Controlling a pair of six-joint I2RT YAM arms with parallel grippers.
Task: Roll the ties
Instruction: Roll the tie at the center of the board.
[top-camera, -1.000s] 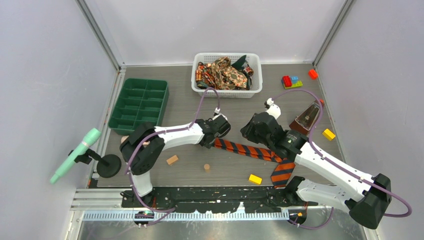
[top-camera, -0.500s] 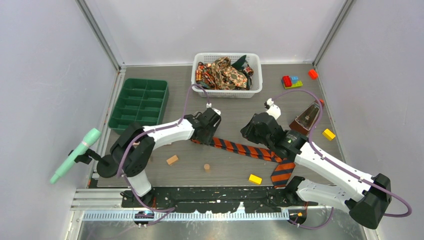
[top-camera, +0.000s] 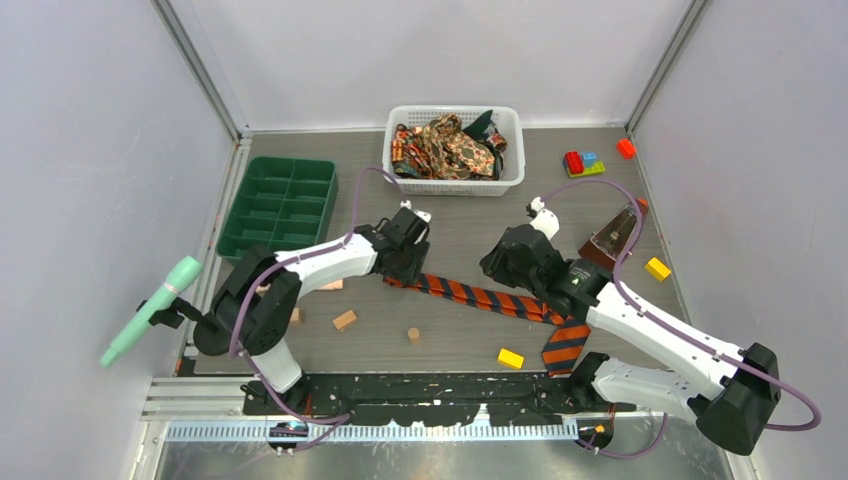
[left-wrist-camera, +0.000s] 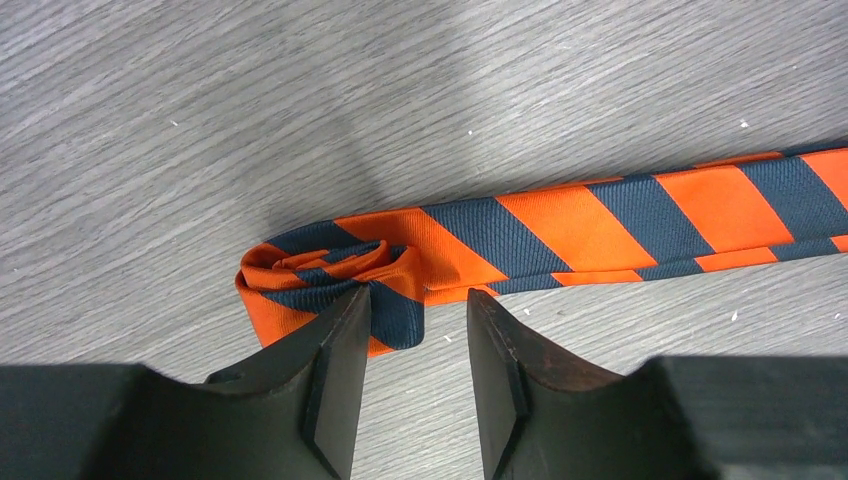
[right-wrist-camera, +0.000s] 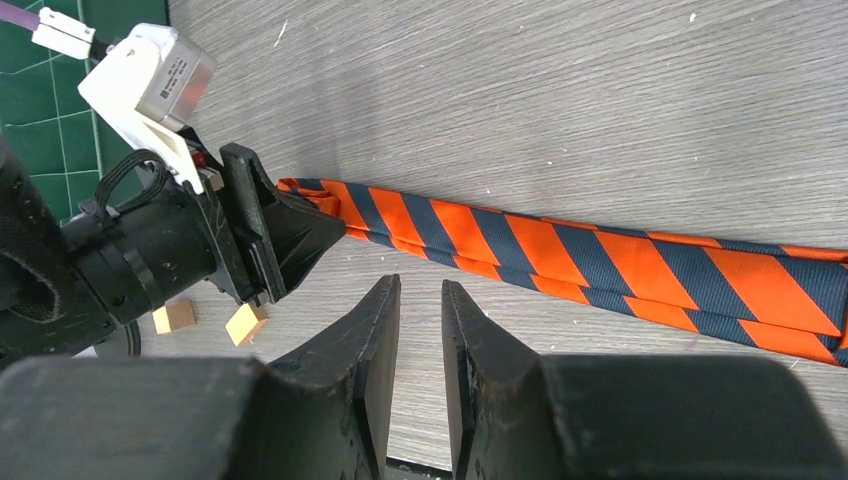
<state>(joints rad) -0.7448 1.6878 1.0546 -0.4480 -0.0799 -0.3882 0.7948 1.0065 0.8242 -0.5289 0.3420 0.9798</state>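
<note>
One small curl on striped tie | left gripper half wide, holding nothing | right gripper narrow, empty | unpinched curl could pop open

**Cloth, grain and plastic**

The striped tie is finely woven cloth with a soft sheen. The table is matt grey wood-grain. The left gripper's fingers are matt black plastic. The basket is smooth white plastic mesh.
</note>
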